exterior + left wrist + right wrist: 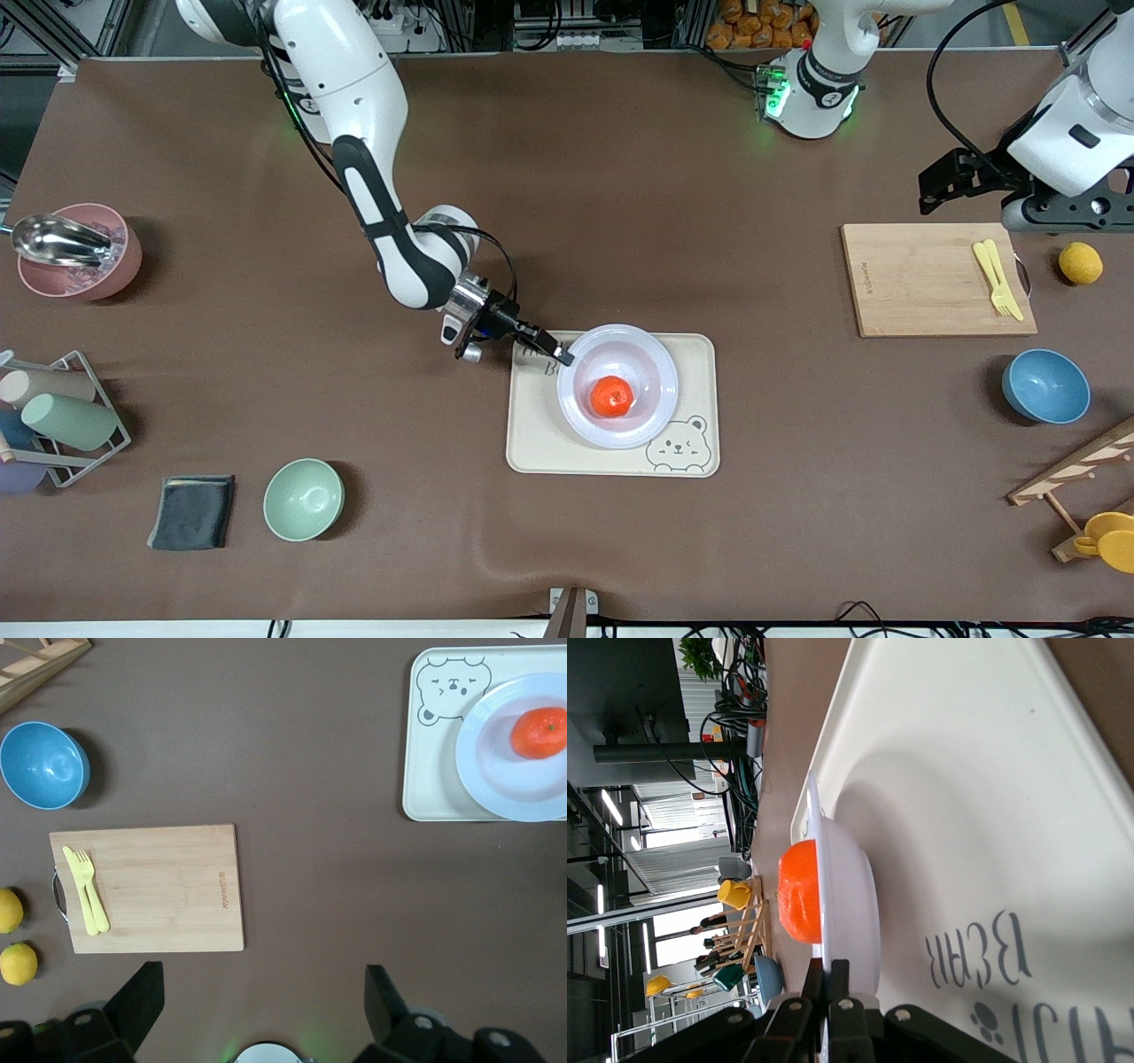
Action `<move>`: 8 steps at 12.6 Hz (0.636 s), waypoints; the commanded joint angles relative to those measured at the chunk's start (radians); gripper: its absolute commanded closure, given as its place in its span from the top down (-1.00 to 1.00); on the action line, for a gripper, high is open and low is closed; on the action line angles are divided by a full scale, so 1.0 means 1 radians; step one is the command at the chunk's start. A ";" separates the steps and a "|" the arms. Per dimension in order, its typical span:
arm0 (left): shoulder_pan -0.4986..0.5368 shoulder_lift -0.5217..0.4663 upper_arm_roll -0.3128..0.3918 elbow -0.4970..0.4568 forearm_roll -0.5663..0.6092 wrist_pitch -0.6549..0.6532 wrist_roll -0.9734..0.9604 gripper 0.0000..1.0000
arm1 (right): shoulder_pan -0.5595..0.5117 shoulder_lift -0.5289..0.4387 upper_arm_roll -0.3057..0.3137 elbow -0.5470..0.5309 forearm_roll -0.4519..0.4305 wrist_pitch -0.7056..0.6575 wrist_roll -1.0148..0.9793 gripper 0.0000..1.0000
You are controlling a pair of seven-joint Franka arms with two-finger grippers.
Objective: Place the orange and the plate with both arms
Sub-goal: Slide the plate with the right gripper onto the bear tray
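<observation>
Your right end effector (563,357) clamps the plate (651,354) rim on the bear tray (532,443), orange (611,396) inside; your left end effector (257,992), fingers apart, waits over bare worktop (620,221) beside the cutting board (921,279).

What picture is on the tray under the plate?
A little bear face drawn in grey outline on the cream tray, at a corner beside the plate. The front view shows it best.

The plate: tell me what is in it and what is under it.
The orange sits in the plate. Under it lies the cream bear tray; the plate hides the tray's middle and part of its lettering. The right tool pinches the plate's rim.
</observation>
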 commanded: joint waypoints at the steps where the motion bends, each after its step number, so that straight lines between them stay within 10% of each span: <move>1: -0.004 -0.012 -0.004 0.003 0.006 -0.017 -0.004 1.00 | -0.005 0.032 0.007 0.044 0.010 0.012 0.006 -1.00; 2: -0.006 -0.011 -0.004 0.003 0.006 -0.017 -0.004 1.00 | -0.005 0.037 0.007 0.049 0.010 0.012 0.004 -0.76; 3: -0.008 -0.011 -0.005 0.003 0.006 -0.017 -0.007 1.00 | -0.008 0.038 0.007 0.049 0.010 0.012 0.007 0.49; 5: -0.006 -0.011 -0.018 0.003 0.008 -0.017 -0.015 1.00 | -0.019 0.038 0.007 0.049 -0.007 0.018 0.010 0.98; 8: -0.008 -0.011 -0.019 0.005 0.009 -0.017 -0.012 1.00 | -0.031 0.035 0.007 0.057 -0.150 0.074 0.117 1.00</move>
